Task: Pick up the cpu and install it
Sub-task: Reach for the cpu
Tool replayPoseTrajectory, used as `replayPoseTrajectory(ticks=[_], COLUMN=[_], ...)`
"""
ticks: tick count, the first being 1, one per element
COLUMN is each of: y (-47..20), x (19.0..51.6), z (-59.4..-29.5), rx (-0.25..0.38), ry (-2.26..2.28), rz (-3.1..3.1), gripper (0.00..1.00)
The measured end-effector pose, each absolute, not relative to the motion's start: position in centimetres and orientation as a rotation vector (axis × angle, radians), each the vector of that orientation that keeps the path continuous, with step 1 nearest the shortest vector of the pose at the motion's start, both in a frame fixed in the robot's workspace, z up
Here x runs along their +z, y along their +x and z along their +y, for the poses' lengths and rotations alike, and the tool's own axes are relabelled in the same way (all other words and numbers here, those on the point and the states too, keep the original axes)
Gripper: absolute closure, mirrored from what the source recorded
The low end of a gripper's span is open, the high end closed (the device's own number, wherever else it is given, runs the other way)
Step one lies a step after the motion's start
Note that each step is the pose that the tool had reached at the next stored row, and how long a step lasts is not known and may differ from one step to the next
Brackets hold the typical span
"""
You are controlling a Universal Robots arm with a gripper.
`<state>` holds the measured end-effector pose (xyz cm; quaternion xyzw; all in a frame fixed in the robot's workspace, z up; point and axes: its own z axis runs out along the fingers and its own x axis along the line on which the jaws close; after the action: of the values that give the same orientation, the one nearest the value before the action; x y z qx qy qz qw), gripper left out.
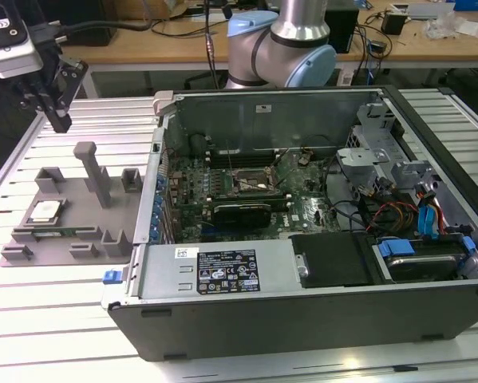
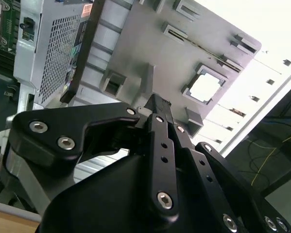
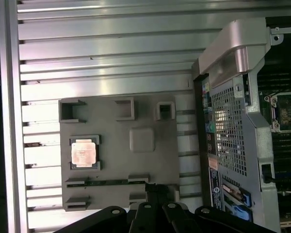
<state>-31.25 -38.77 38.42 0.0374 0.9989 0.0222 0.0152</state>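
Observation:
The cpu (image 1: 45, 211) is a small silvery square chip lying flat in a recess of the grey holder plate (image 1: 79, 219), on the exterior view's left. It also shows in both wrist views (image 2: 205, 87) (image 3: 83, 153). My gripper (image 1: 61, 122) hangs well above the plate, apart from the chip, with its black fingers closed together and nothing between them. The fingers point at the plate in both wrist views (image 2: 158, 102) (image 3: 154, 187). The black-framed socket (image 1: 254, 179) sits on the green motherboard inside the open computer case (image 1: 223, 275).
A tall grey post (image 1: 92, 171) and several raised blocks stand on the holder plate near the chip. The case's metal wall (image 1: 160, 159) rises right beside the plate. Cables and drive bays fill the case's right end. A ribbed aluminium table (image 1: 31, 319) lies underneath.

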Motion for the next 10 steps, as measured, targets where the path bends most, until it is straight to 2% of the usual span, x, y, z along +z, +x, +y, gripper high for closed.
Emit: replayPoseTrajectory(ticks=[10], y=[-32.7], x=[36.9], z=[-38.4], rx=[0.068], ry=[0.116], rz=[3.108], gripper=[0.89])
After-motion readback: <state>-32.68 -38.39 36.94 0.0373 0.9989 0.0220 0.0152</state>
